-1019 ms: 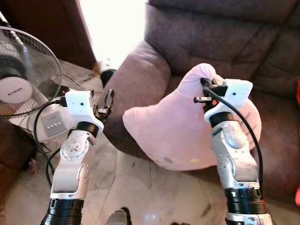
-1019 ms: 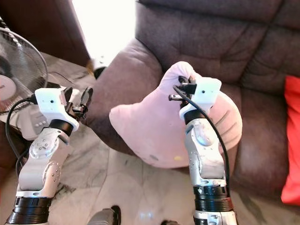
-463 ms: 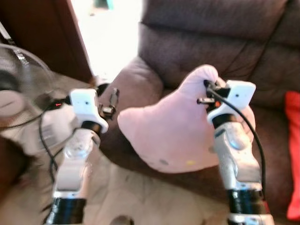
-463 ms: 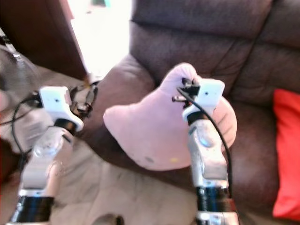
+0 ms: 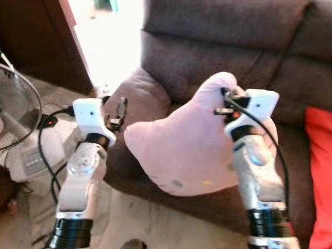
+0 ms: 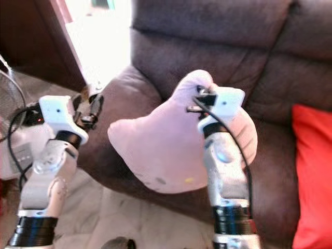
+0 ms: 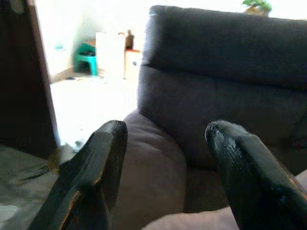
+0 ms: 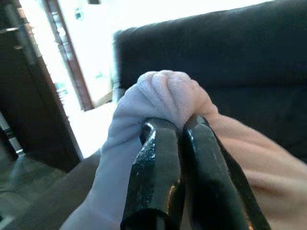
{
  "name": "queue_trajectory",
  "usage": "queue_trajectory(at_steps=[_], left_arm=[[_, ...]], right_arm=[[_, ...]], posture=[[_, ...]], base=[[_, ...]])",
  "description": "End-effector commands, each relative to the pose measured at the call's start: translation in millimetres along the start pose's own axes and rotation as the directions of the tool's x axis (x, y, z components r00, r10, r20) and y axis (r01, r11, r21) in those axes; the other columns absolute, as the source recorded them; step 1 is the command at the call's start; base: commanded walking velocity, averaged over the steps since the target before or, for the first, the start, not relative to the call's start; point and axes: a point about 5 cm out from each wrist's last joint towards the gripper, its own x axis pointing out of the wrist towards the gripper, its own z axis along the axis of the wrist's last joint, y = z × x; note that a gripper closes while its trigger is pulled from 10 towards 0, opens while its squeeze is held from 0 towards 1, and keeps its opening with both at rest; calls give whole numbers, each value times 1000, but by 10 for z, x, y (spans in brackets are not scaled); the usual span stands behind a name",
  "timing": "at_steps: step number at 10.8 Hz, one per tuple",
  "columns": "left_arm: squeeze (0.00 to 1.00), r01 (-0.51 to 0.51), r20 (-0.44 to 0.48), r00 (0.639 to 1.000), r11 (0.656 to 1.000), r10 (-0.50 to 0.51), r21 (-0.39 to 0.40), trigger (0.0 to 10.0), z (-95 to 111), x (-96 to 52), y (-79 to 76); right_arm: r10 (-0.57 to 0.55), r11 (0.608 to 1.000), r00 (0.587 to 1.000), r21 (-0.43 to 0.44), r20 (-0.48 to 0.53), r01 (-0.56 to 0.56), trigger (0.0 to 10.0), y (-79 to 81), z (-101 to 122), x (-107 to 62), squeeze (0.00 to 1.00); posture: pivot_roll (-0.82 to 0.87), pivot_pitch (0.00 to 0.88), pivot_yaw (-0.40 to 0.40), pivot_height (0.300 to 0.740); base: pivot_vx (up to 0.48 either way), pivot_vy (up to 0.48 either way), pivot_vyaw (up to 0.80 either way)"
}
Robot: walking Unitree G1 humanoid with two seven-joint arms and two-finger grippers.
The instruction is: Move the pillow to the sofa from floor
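While my right gripper (image 8: 180,132) is pinching a bunched corner of the pink pillow (image 5: 187,150), I am holding that pillow up in the air, off the floor (image 5: 135,223) and in front of the dark brown sofa (image 5: 218,46). My two black fingers (image 8: 153,177) are pressed nearly together with a fold of the soft fabric caught between them, and the rest of the pillow is hanging down and spreading out to my left, over the front edge of the sofa seat. My left gripper (image 5: 120,111) is hovering beside the sofa's rounded armrest (image 5: 140,93), close to the pillow's left point but not touching it. Its fingers (image 7: 96,167) are standing wide apart and gripping nothing, with the armrest and the sofa back showing between them. A red cushion (image 6: 314,176) is lying on the sofa seat to my right. On my left, a white standing fan (image 5: 18,109) is sitting on the floor, with a black cable trailing near its base.
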Motion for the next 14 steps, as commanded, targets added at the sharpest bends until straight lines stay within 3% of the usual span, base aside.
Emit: queue_trajectory(at_steps=[1, 6, 7, 9, 11, 14], left_arm=[[0, -5, 0, 1000, 1000, 5, 6, 10000, 12, -8, 4], [0, -21, -37, 999, 1000, 21, -19, 10000, -74, -42, 52], [0, -39, -63, 997, 997, 35, -63, 10000, -134, -47, 91], [0, -74, -77, 995, 989, 64, -131, 10000, -207, -67, 173], [0, -109, -102, 990, 979, 92, -170, 10000, -266, -99, 285], [0, -92, -121, 990, 980, 72, -175, 10000, -301, -95, 288]], right_arm=[[29, 1000, 992, -6, 122, -28, 10000, 46, 257, 34, 0], [54, 999, 993, -1, 105, -54, 10000, 97, 216, 26, 0], [72, 997, 996, -22, 60, -71, 10000, 99, 94, 7, 0], [-2, 1000, 1000, -16, -15, 2, 10000, -92, -279, -132, 0], [-13, 999, 991, -33, -133, 9, 10000, -197, -601, -296, 0], [-53, 997, 964, -62, -260, 38, 10000, -329, -1005, -528, 0]], posture=[[178, 165, 3, 740], [179, 170, 3, 740], [178, 171, 2, 740], [180, 172, 0, 740], [176, 174, 0, 740], [176, 169, 1, 740]], base=[[274, 0, 0], [109, 0, 0], [0, 0, 0], [0, 0, 0], [0, 0, 0], [0, 0, 0]])
